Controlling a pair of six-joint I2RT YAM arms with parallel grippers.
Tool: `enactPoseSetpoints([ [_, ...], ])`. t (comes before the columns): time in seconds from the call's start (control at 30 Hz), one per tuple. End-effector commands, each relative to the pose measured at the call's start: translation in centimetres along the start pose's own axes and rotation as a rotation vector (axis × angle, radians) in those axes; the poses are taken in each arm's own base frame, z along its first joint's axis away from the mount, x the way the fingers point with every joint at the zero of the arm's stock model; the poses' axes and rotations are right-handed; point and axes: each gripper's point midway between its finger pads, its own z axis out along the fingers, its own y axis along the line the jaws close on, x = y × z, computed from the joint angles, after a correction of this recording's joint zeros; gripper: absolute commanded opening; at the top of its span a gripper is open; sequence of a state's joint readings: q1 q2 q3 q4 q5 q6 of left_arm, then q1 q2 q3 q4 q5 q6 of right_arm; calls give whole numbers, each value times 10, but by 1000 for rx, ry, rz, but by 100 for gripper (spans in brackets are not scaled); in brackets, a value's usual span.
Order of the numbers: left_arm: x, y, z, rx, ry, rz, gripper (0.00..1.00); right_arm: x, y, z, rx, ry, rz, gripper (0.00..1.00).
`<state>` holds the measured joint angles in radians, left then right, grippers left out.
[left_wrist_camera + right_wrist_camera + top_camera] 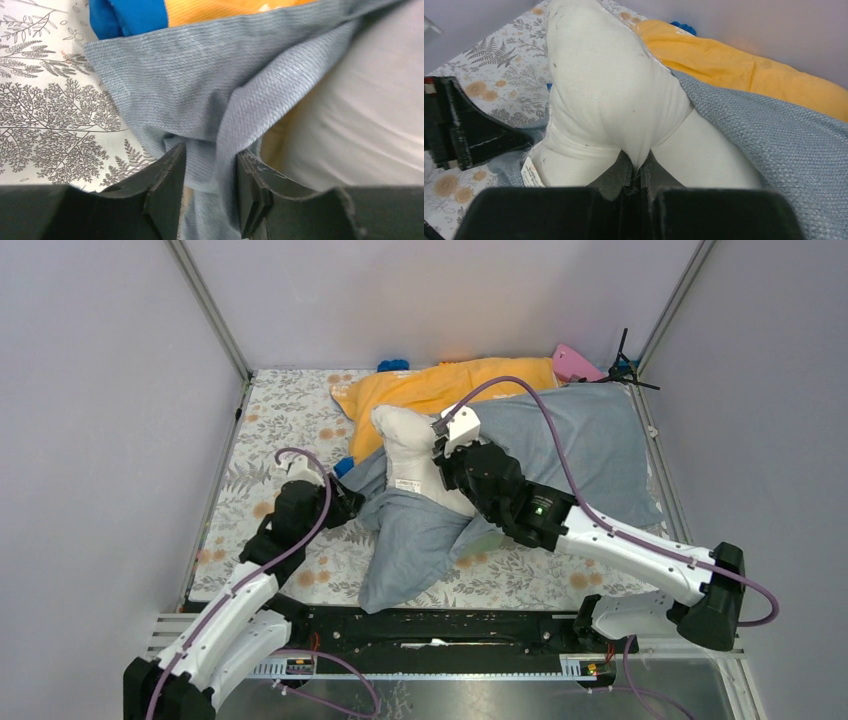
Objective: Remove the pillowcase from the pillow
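The grey-blue pillowcase (590, 440) lies wrinkled across the floral sheet, and its open end trails toward the near edge. The white pillow (410, 455) sticks out of it at the left, with a small tag (530, 172) on it. My right gripper (437, 452) is shut on a pinch of the pillow (609, 95), which is drawn up into a peak at the fingertips (638, 165). My left gripper (352, 502) sits at the pillowcase's left edge. Its jaws stand apart around a bunched fold of the pillowcase (200, 75), with a thin gap beside one finger (167, 185). The white pillow (360, 110) shows to the right of it.
An orange-covered pillow (450, 385) lies behind, against the back wall, with bright blue fabric (125, 15) beside it. A pink object (575, 363) and a black tool sit in the back right corner. Grey walls enclose the floral sheet (290, 410) on three sides.
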<state>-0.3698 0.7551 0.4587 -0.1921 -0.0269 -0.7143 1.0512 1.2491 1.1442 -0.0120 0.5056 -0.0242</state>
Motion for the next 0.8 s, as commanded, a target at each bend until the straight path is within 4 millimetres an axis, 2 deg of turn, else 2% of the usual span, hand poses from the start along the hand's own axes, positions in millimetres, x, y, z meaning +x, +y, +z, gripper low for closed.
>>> enactPoseSetpoints([
  [0.0, -27, -30, -26, 88, -43, 33, 45, -74, -14, 0, 76, -225, 100, 0],
  [0.17, -56, -60, -58, 173, -106, 20, 56, -62, -11, 5, 73, -200, 85, 0],
  [0.27, -78, -80, -80, 234, -166, 32, 71, -58, -10, 4, 65, -195, 81, 0],
  [0.33, -86, -92, -90, 278, -182, 43, 77, -55, -9, 4, 51, -193, 82, 0],
  [0.43, -88, -109, -93, 356, -169, 77, 79, -49, -6, 3, 37, -186, 87, 0],
  [0.63, -88, -144, -88, 525, -137, 97, 77, -42, 3, 3, -13, -173, 102, 0],
  [0.77, -77, -156, -78, 597, -64, 106, 74, -40, 9, 4, -41, -164, 106, 0],
])
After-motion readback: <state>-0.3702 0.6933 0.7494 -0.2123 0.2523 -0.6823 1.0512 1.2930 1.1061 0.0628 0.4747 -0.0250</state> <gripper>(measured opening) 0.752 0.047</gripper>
